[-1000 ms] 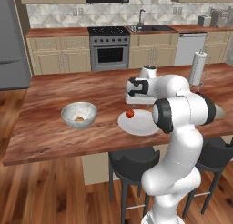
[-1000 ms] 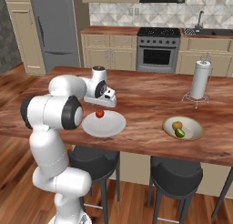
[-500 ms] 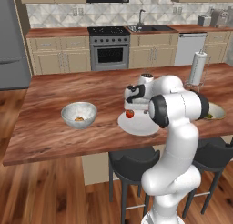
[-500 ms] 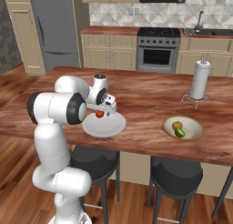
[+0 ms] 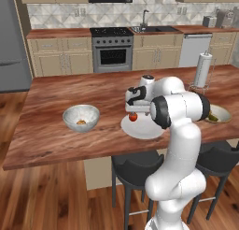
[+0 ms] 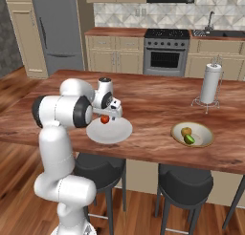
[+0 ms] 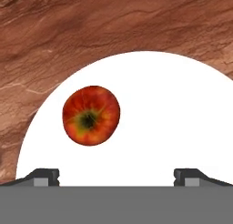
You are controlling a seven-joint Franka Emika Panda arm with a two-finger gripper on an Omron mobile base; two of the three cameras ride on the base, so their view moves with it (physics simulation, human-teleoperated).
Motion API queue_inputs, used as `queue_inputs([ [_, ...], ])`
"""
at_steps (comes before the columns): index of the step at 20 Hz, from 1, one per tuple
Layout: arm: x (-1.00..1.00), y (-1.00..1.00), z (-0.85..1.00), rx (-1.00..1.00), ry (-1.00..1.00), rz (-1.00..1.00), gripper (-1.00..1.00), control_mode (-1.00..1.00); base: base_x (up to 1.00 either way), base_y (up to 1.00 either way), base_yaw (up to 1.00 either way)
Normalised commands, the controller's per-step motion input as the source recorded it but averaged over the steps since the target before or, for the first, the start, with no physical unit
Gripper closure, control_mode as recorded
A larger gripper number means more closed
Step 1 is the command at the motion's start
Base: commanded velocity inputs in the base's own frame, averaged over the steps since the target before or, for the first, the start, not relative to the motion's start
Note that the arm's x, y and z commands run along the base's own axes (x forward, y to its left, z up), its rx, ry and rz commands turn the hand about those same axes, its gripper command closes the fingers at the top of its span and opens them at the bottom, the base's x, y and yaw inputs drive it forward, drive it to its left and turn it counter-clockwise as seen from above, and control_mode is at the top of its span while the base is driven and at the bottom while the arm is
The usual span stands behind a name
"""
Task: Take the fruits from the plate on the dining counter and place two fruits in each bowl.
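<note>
Dark fingers (image 7: 45,176) stand wide apart with nothing between them, only their two tips showing in the hand view. One red fruit (image 7: 91,115) lies on the white plate (image 7: 182,127), ahead of the fingers and nearer the left tip, untouched. Two fruits (image 6: 187,135) sit in the beige bowl (image 6: 206,133); one orange fruit (image 5: 81,122), hard to make out, rests in the grey bowl (image 5: 81,118). All rest on the wooden tabletop (image 5: 70,93).

A home kitchen: a stainless oven (image 5: 111,57) stands among beige cabinets (image 5: 58,63), with a sink and tap (image 5: 145,24) on the back worktop, what looks like a grey fridge (image 6: 55,31), and dark stools (image 6: 184,186) tucked under the wooden dining counter (image 5: 56,131).
</note>
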Motion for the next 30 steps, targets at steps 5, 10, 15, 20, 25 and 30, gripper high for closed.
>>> queue_inputs([
  [5,0.14,0.04,-0.08,0.00,0.00,0.00,-1.00,-1.00,0.00,0.00,0.00],
  [10,0.16,0.17,-0.17,0.00,0.00,0.00,-1.00,-1.00,0.00,0.00,0.00],
  [15,0.29,0.20,-0.04,0.00,0.00,0.00,-1.00,-1.00,0.00,0.00,0.00],
  [20,0.27,0.06,-0.10,0.00,0.00,0.00,-1.00,-1.00,0.00,0.00,0.00],
  [25,0.01,0.00,-0.36,0.00,0.00,0.00,-1.00,-1.00,0.00,0.00,0.00],
  [30,0.00,0.00,-0.32,0.00,0.00,0.00,-1.00,-1.00,0.00,0.00,0.00],
])
